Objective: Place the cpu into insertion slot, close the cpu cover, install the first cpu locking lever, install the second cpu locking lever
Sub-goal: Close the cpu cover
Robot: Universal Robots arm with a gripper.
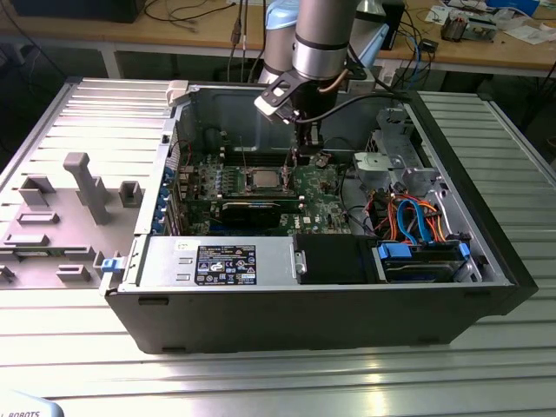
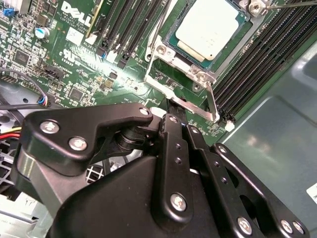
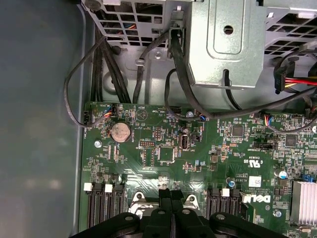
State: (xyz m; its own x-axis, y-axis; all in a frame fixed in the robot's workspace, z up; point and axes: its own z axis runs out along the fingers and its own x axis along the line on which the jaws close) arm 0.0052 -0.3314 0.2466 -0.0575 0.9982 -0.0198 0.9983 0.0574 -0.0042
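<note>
The cpu (image 2: 213,25) lies flat in the insertion slot (image 2: 159,52) on the green board, silvery top up; in the exterior view the cpu (image 1: 263,181) sits mid-board. The cpu cover (image 2: 237,44) stands open as a silver frame beside the chip. A thin locking lever (image 2: 212,101) runs along the socket's near corner. My gripper (image 2: 171,106) is shut, fingers pressed together, with the tips right at the socket's edge beside that lever. In the first wrist view the gripper (image 3: 171,196) hangs low over the board, and in the exterior view the gripper (image 1: 304,152) stands just to the right of the socket.
Black memory slots (image 2: 257,64) flank the socket. A black card (image 1: 252,208) lies in front of it, a drive cage with blue and orange cables (image 1: 417,217) on the exterior view's right. The case walls (image 1: 182,113) close in. A grey plastic tray (image 1: 69,200) sits outside.
</note>
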